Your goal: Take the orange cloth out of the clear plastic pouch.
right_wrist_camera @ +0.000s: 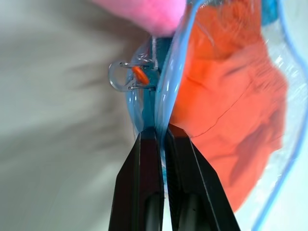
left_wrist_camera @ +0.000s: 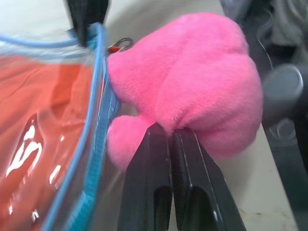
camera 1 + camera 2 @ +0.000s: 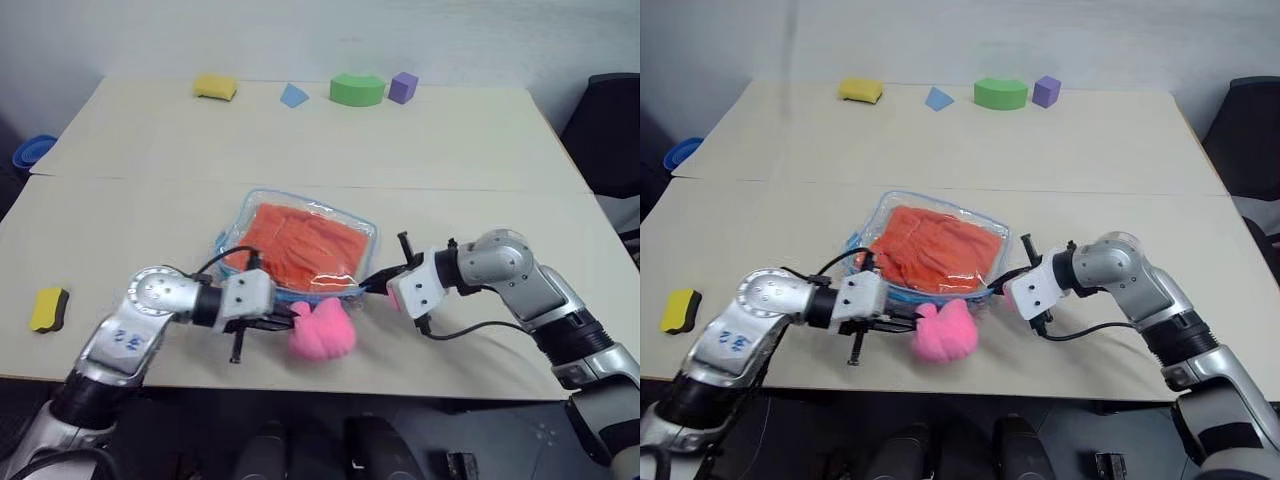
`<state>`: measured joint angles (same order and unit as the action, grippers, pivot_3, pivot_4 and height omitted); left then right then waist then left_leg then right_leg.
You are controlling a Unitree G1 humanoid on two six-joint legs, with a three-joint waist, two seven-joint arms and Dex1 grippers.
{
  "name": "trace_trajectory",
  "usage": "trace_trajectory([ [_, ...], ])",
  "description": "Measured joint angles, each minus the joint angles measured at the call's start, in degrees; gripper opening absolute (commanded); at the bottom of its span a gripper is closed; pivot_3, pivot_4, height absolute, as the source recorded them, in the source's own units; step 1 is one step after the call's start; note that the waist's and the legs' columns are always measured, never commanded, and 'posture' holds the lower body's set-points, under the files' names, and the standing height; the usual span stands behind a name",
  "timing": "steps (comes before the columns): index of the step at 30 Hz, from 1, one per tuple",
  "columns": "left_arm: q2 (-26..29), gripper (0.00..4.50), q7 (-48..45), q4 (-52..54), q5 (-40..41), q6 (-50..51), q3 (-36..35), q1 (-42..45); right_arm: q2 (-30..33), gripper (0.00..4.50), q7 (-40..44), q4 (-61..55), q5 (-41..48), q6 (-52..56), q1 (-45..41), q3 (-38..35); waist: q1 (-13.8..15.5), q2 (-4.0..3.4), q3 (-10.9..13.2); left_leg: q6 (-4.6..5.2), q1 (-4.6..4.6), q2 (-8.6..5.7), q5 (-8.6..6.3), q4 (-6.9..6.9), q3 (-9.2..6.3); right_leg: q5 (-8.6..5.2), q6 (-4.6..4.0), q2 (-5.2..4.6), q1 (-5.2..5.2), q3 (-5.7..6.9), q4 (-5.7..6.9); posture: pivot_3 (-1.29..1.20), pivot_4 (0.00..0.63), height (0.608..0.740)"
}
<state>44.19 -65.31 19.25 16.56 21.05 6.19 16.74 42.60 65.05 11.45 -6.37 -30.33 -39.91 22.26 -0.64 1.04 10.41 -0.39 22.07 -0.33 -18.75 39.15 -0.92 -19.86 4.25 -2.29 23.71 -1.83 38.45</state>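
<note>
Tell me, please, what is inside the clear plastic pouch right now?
The orange cloth lies crumpled inside the clear plastic pouch, filling most of it and visible through the plastic. Whatever might sit under the cloth is covered. The pink pompom hangs outside, at the near edge.

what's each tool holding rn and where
Left tool is shut on the pink pompom; right tool is shut on the light blue edge of the clear plastic pouch.

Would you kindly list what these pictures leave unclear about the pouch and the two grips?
- Clear plastic pouch: its opening; head views too small, right gripper pinches the blue edge.
- Orange cloth: its folds, blurred behind glare.
- Left gripper: whether it grips the fluffy pink pompom or merely touches; the fluff hides its tips.
</note>
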Motion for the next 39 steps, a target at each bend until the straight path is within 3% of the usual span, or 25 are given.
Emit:
trace_trajectory([
  [3,4.72,0.0,1.17,0.34,1.16,3.36,-6.26,-6.92,4.64,0.02,-0.86,6.38,-1.85,-1.27,-0.28,-1.45,0.25,-0.05,0.04,0.01,0.01,-0.01,-0.01,-0.02,0.0,-0.01,-0.01,-0.04,0.0,0.04,-0.09,0.0,0.15,0.74],
  [6,5.3,0.0,2.88,0.92,2.31,4.81,-9.97,-9.28,6.02,0.02,-1.18,8.87,-2.06,-3.2,-0.31,-2.9,0.34,-0.05,0.03,0.05,-0.01,-0.01,-0.03,-0.02,-0.01,-0.01,-0.01,-0.04,-0.06,0.04,-0.14,0.0,0.15,0.74],
  [20,6.65,0.0,4.26,1.93,3.79,3.14,-11.75,-11.66,5.37,0.02,-2.15,8.12,-0.94,-3.51,1.9,-3.31,-0.28,-0.06,0.04,0.03,0.0,-0.01,-0.02,-0.08,0.0,-0.01,-0.01,-0.03,-0.03,0.04,-0.12,0.0,0.15,0.74],
  [27,13.37,0.0,0.89,-13.93,3.53,-2.48,-20.81,-12.5,8.5,0.02,-2.12,7.95,-0.46,-6.09,3.0,-4.95,-0.98,-0.1,0.06,0.07,-0.01,-0.01,-0.04,-0.14,-0.01,-0.02,-0.03,-0.03,-0.02,0.08,-0.14,0.0,0.15,0.74],
  [32,15.93,0.0,-0.27,-24.4,4.64,-3.61,-23.96,-7.98,8.66,0.02,-1.87,6.61,2.54,-8.01,4.53,-5.21,-1.01,-0.12,0.07,0.07,0.0,0.0,-0.05,-0.14,0.0,-0.02,-0.03,-0.04,0.0,0.1,-0.12,0.0,0.15,0.74],
  [37,16.1,0.0,-0.16,-23.69,5.28,-1.97,-23.51,-5.95,9.2,0.02,-0.7,6.45,4.66,-7.9,4.59,-5.22,-0.99,-0.12,0.07,0.05,0.01,0.0,-0.04,-0.14,0.01,-0.02,-0.03,-0.06,-0.01,0.08,0.06,0.0,0.15,0.74],
  [39,14.86,0.0,0.3,-21.35,5.62,-0.44,-22.46,-6.6,9.8,0.46,0.01,6.45,4.92,-6.76,4.89,-5.22,-0.99,-0.12,0.07,0.05,0.01,0.0,-0.04,-0.14,0.01,-0.02,-0.03,-0.05,-0.01,0.08,0.09,0.0,0.15,0.74],
])
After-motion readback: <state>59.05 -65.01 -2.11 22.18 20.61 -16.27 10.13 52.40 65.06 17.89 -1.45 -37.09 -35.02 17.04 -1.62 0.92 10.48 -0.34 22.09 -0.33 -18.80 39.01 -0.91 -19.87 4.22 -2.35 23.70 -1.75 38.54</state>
